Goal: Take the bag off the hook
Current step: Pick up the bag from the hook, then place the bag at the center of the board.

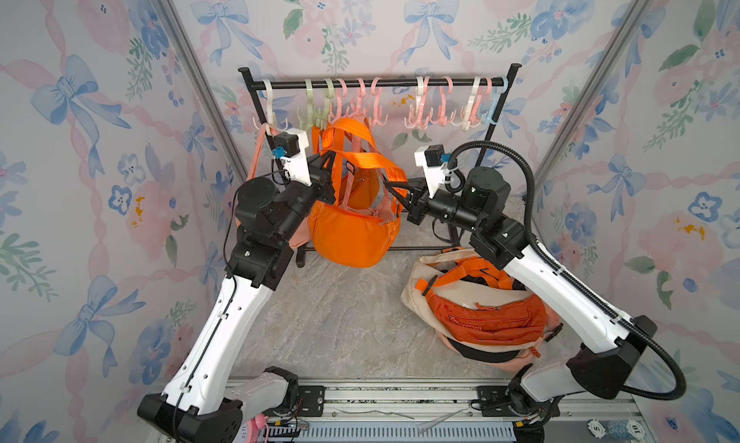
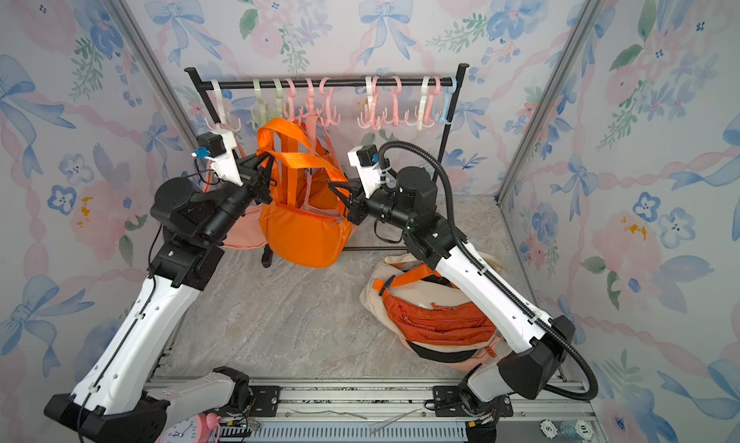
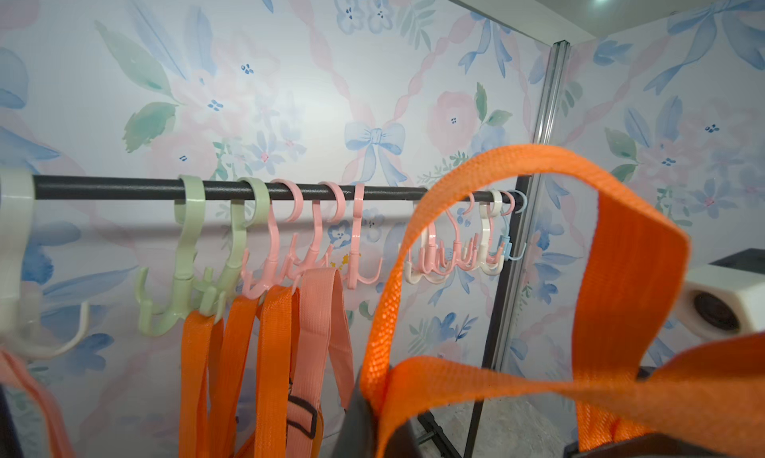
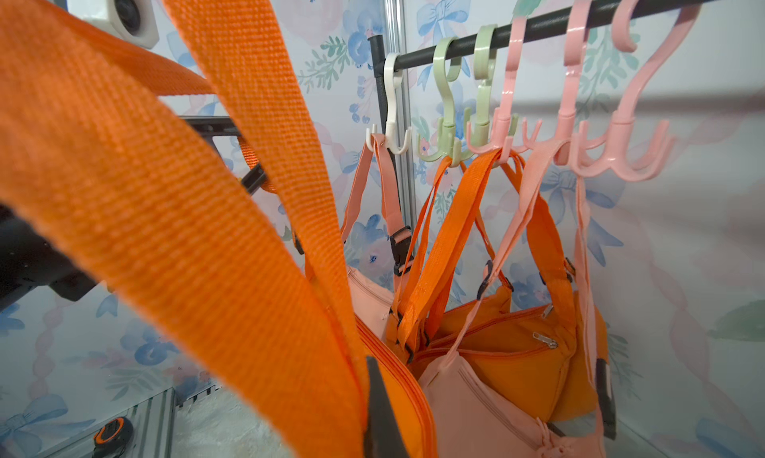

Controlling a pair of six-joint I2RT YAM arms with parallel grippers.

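Top views: treat the rack beyond both claws as the fixed obstacle. Note the orange bag hanging between and below the left claw and right claw. Both claws: fully closed, each pinching the bag's strap; maintain that pinch. Check in the left wrist view the strap loop, arched above the left claw and seemingly free of the hooks. Draw both claws back from the rack together, level, at matched speed. Avoid snagging the neighbouring straps hooked ahead of the left claw; lift slightly if fouled.
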